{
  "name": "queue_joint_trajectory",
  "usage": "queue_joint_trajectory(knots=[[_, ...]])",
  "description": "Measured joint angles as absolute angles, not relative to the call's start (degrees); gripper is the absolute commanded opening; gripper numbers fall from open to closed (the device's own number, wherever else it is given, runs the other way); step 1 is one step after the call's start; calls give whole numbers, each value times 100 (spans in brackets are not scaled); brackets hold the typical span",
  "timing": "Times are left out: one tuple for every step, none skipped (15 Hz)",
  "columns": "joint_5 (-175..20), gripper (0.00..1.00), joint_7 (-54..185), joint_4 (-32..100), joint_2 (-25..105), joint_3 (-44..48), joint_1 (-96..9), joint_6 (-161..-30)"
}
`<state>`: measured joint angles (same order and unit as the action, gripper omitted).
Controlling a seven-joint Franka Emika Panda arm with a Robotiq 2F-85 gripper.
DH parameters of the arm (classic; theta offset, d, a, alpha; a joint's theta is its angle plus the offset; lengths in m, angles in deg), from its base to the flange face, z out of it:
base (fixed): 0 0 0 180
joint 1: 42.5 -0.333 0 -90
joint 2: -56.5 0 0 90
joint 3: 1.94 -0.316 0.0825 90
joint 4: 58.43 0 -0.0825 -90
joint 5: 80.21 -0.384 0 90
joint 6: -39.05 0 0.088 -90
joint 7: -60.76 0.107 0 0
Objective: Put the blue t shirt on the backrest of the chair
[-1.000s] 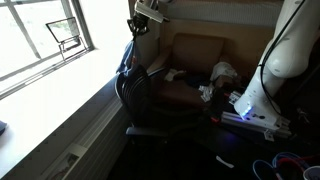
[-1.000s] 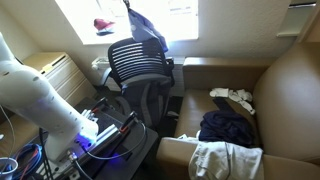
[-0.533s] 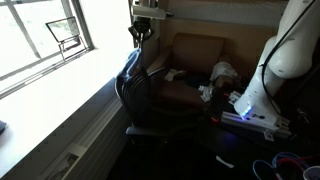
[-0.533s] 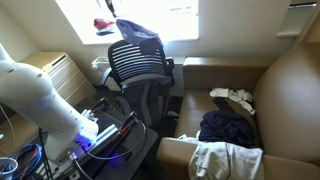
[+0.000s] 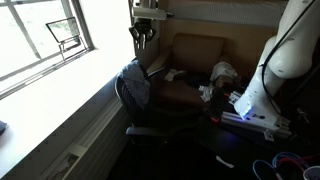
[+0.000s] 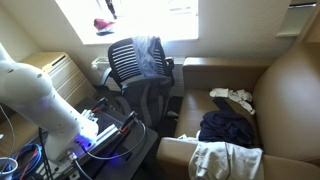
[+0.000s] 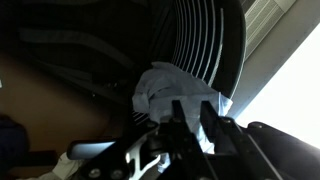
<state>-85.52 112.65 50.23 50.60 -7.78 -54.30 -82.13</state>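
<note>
Beside the bright window (image 5: 45,40), the blue shirt (image 5: 136,85) lies draped over the backrest (image 5: 122,95) of the dark office chair (image 5: 150,128), hanging down from its top edge in both exterior views. In an exterior view the cloth (image 6: 150,55) sits toward one upper corner of the mesh back rather than centred across it. Directly above, the end effector (image 5: 143,34) hovers apart from the shirt and holds nothing. The wrist view shows its fingers (image 7: 180,118) spread, with the pale folds of the shirt (image 7: 170,90) lying on the ribbed backrest (image 7: 205,40) below the gap and no fabric caught between them. Further right stands the brown sofa (image 5: 195,55), with other clothes (image 6: 226,126) heaped on its seat, well apart from the chair. At the far right is the white arm (image 5: 290,45). By the look of things, the placing is as good as done: the shirt rests on the backrest under its own weight, free of the robot. What seems left is only for the arm to draw clear without snagging the cloth. The off-centre drape suggests some chance of it sliding off that corner, though nothing here shows it slipping.
</note>
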Motion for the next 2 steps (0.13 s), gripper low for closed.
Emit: queue_joint_trajectory(knots=[[-8552, 26, 11265, 5023, 5060, -778, -5430, -8213], [-8552, 26, 11266, 5023, 5060, -778, -5430, -8213]])
